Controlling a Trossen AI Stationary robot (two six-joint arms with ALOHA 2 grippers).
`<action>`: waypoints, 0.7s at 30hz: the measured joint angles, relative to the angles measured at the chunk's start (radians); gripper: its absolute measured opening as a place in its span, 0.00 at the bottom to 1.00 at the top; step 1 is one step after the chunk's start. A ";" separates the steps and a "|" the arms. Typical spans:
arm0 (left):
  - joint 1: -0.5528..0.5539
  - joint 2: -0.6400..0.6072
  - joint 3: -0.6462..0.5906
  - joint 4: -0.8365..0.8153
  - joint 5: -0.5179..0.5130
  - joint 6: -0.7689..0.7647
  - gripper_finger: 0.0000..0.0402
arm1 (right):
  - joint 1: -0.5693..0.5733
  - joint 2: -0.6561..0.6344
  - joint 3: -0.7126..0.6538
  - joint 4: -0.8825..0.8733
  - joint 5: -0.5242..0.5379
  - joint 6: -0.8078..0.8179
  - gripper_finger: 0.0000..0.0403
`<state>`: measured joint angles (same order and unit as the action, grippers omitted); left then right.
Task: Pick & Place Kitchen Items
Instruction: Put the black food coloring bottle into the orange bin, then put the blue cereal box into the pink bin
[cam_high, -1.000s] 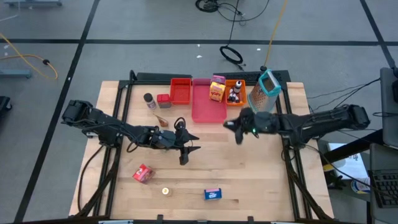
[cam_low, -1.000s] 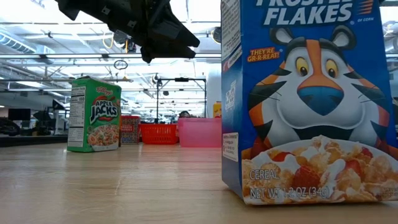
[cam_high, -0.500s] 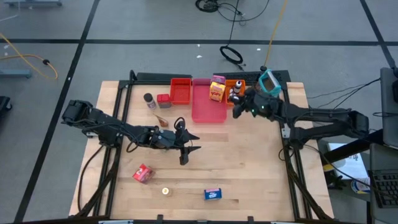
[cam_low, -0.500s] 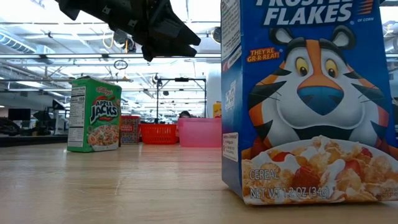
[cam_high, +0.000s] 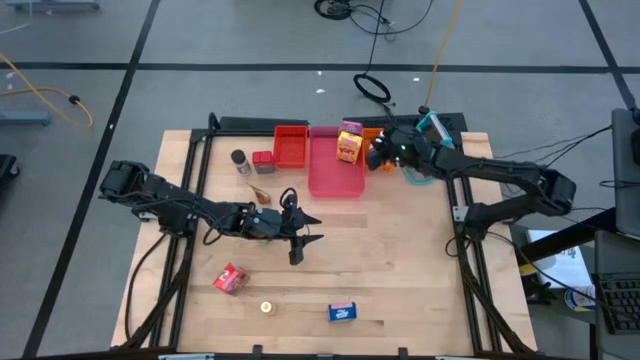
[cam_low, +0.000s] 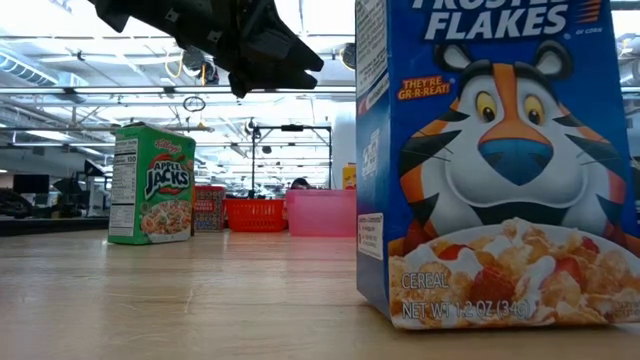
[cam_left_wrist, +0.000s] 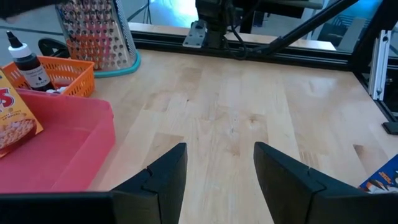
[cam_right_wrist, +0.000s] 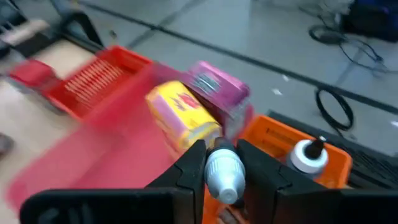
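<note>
The small bottle with a pale grey-white cap (cam_right_wrist: 225, 174) sat pinched between the fingers of the right gripper (cam_high: 385, 152), above the orange slotted plastic tray (cam_right_wrist: 292, 163) at the far right of the table. A second white-capped bottle (cam_right_wrist: 306, 154) already stood in that tray. To place well, lower the held bottle upright into free tray space, clear of its neighbour, before releasing.

The left gripper (cam_left_wrist: 216, 163) hung at mid-table, fingers spread and empty.

Readable print: "FROSTED FLAKES", "THEY'RE GR-R-REAT!" and "CEREAL" on the blue cardboard box (cam_low: 495, 160); "APPLE JACKS" on the green cardboard box (cam_low: 152, 184).
</note>
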<state>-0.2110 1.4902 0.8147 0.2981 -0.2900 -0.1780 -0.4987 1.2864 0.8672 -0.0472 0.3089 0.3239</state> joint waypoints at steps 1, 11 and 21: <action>0.000 0.000 0.000 0.000 0.000 0.000 0.46 | -0.010 0.022 0.015 -0.006 -0.015 -0.003 0.16; 0.000 0.000 0.000 -0.001 0.001 0.000 0.46 | -0.074 0.135 0.055 -0.022 -0.051 -0.044 0.21; 0.000 0.000 0.000 -0.001 0.001 0.012 0.46 | -0.082 0.145 0.055 -0.033 -0.052 -0.093 0.26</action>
<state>-0.2108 1.4902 0.8146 0.2972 -0.2893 -0.1664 -0.5810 1.4315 0.9222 -0.0799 0.2566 0.2307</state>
